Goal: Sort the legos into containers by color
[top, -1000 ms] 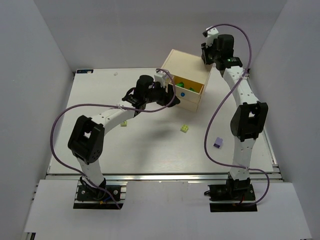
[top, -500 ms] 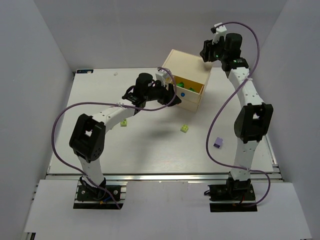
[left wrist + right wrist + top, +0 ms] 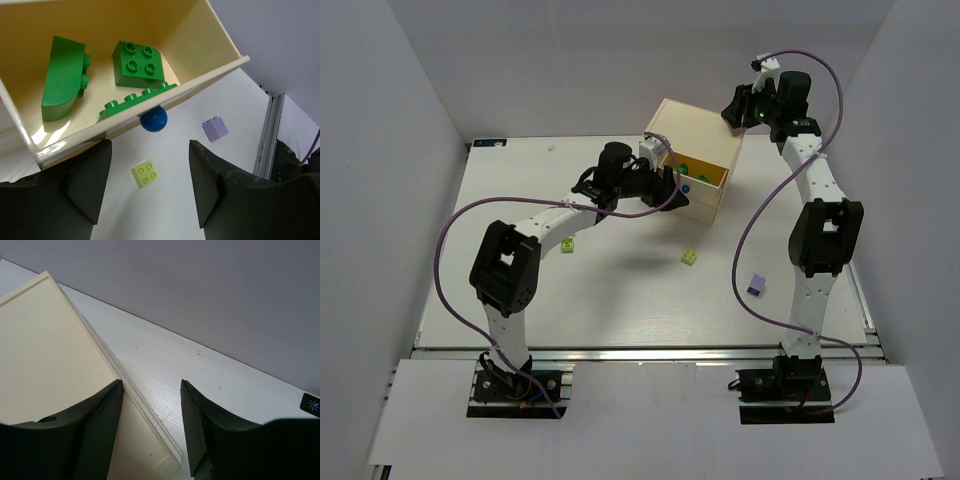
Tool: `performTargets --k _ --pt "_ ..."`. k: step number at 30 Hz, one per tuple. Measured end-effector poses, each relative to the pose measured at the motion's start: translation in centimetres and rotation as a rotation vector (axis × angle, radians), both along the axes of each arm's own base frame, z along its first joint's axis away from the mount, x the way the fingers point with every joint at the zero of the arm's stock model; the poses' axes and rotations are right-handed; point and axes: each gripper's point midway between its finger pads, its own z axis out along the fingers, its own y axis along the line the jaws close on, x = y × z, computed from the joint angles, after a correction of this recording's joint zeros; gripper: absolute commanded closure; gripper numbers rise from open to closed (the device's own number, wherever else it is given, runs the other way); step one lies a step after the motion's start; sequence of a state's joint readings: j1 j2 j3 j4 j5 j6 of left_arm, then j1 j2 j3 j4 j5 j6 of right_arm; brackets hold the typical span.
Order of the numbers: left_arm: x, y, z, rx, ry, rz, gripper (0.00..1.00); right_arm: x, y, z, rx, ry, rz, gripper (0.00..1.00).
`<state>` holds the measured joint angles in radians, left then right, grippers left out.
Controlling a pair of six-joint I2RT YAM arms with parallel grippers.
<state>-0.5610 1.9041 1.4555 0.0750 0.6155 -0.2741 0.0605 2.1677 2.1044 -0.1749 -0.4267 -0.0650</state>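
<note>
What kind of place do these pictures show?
Probably a laboratory robot test cell: a white table enclosed by plain white walls, two arms bolted to a metal rail, and a wooden chest with legos.

Two white jointed arms, left arm [image 3: 552, 222] and right arm [image 3: 812, 185], with black joints [image 3: 505, 268] and bases [image 3: 510, 386]. A looping purple cable [image 3: 438, 270] trails each. The left gripper [image 3: 150, 146] has dark, wedge-shaped fingers [image 3: 82, 182].

1 high rear camera overlooks all; 2 wrist cameras look down close (sharing the chest [image 3: 695, 138]).
</note>
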Motion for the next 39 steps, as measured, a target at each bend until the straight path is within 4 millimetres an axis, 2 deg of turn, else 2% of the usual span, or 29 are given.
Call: performTargets --k 5,12,21,39 --pt "0.0 -0.2 -0.1 -0.002 0.005 -0.014 0.27 -0.3 0.4 -0.1 0.029 0.014 0.068 0.48" --pt "0.9 -1.0 -0.3 -0.003 0.006 -0.027 0.27 -1.3 1.1 -0.3 0.031 0.034 0.158 0.48" --pt "2.3 -1.4 -0.3 0.005 0.036 0.031 0.29 -1.5 0.8 -0.3 -0.035 -0.003 0.205 0.48" --pt "3.5 -2.1 0.0 0.016 0.036 0.104 0.29 -1.4 0.2 -0.3 -0.108 -0.023 0.26 0.48"
